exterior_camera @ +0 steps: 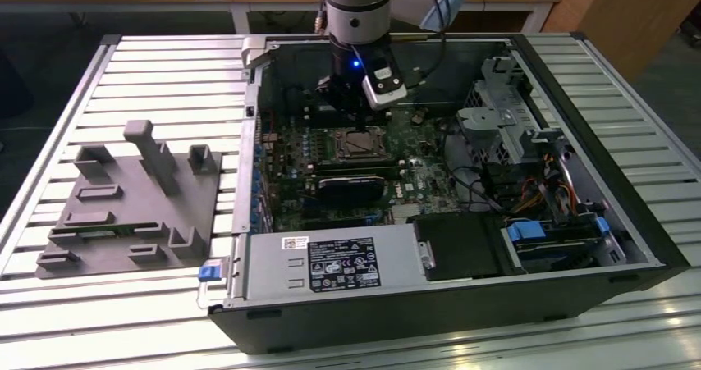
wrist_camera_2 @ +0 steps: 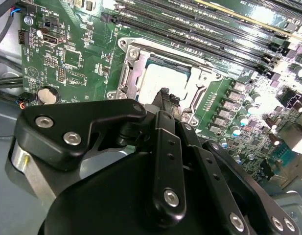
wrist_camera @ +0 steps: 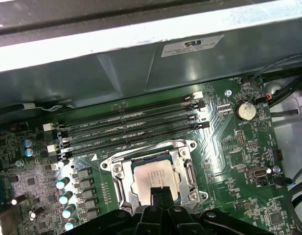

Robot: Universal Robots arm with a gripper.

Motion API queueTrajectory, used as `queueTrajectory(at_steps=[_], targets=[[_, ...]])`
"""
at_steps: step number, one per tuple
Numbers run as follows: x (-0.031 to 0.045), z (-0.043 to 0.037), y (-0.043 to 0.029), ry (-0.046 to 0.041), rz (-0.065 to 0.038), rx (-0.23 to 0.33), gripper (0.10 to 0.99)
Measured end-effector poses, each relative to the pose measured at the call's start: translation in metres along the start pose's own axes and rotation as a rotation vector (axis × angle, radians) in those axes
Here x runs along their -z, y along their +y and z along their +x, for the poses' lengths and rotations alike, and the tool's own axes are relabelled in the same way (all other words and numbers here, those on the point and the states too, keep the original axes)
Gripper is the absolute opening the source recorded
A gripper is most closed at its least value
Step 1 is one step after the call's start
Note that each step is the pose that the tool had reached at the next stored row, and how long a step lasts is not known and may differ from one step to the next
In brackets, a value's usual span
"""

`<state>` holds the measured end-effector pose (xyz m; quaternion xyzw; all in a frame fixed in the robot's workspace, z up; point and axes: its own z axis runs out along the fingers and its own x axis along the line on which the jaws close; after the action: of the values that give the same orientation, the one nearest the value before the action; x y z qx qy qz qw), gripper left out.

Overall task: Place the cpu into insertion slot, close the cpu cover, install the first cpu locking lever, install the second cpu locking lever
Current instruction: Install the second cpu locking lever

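The gripper is hanging just over the near edge of the socket, its dark fingers drawn narrow and close together with nothing between them; in the second wrist view the tips are sitting right above the chip's edge, though whether they are touching it cannot be told. Beneath them the cpu is lying flat inside the insertion slot, its dull silvery top showing through the window of the cpu cover, which is lying down over the socket and framing the chip on all sides. Just beyond the socket, the long black memory slots are running side by side across the green motherboard, and a round coin cell is sitting well off to one side. In the exterior view the arm is reaching down into the open computer case, which is resting on a slatted metal table; a grey fixture plate with upright blocks is lying on the table towards the exterior view's left, close beside the case.
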<state>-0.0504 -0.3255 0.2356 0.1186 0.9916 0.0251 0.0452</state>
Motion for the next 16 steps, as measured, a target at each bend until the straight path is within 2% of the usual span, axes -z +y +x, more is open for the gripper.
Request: queueTrajectory(at_steps=[7, 16], targets=[[0.0003, -0.0004, -0.0015, 0.0001, 0.0, 0.0, 0.106], [0.0009, -0.0044, -0.018, 0.0, 0.0, 0.0, 0.106]])
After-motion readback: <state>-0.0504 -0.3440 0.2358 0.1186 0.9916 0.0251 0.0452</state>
